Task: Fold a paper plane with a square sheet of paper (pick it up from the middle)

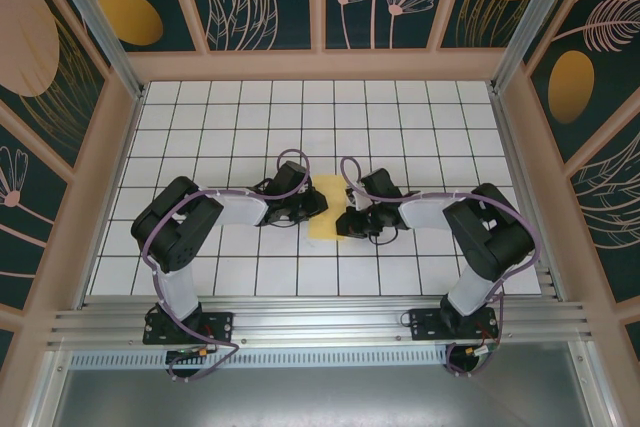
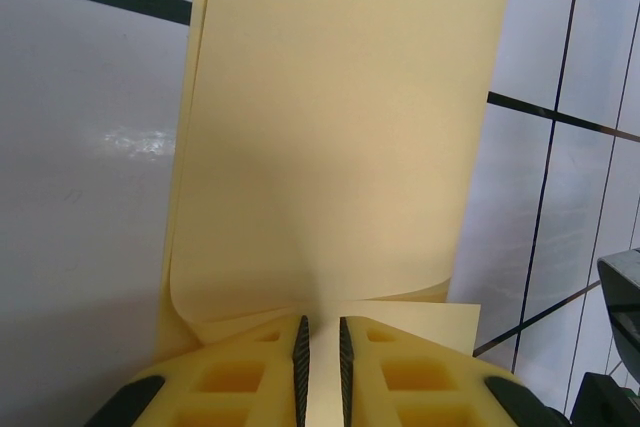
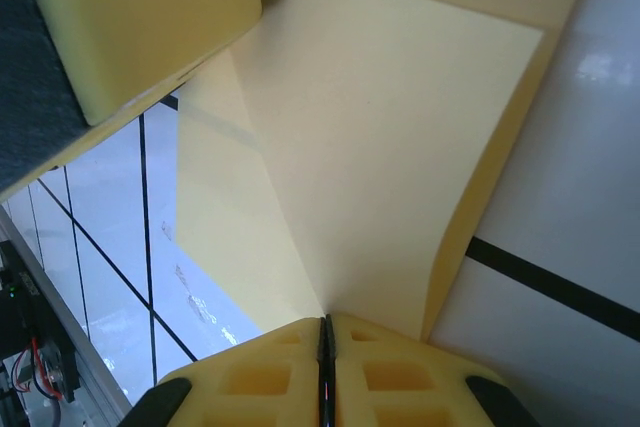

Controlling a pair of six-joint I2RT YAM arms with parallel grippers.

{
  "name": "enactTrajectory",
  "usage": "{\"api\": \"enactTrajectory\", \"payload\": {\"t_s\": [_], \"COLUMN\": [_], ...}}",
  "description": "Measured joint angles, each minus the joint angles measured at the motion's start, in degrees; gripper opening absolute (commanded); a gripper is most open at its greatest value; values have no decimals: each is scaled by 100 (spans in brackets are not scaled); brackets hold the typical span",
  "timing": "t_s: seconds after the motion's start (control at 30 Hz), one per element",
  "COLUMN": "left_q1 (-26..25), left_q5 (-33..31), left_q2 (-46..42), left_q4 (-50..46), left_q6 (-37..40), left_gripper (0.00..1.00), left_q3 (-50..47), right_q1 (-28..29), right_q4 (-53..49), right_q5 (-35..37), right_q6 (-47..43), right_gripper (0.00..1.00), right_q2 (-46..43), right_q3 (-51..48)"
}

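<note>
Closing on thin curled paper (image 2: 330, 147), left pincer (image 2: 322, 335) faces right pincer (image 3: 325, 332).

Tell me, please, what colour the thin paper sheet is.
The paper sheet is pale yellow; left wrist view.

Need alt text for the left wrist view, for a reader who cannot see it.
The left claw, at the bottom edge, is closing on a thin pale-yellow sheet of paper, which spreads up from its yellow fingers and curls over in a loose fold. Behind lies a white table with dark grid lines.
</note>
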Motion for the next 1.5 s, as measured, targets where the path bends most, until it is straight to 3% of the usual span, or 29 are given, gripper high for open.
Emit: {"api": "enactTrajectory", "payload": {"t_s": [1.2, 1.5], "left_q1": [0, 0], "left_q5": [46, 66], "left_q2": [11, 11], "left_q4": [155, 155], "left_q6": [0, 44], "left_gripper": [19, 19], "left_q3": [-74, -74], "right_q1": [-20, -31], "right_q4": [-433, -730], "right_q5": [-61, -90], "right_q6": [-46, 63], "right_gripper": [17, 15], "right_q2": [-498, -1032], "right_q3": [-393, -289]}}
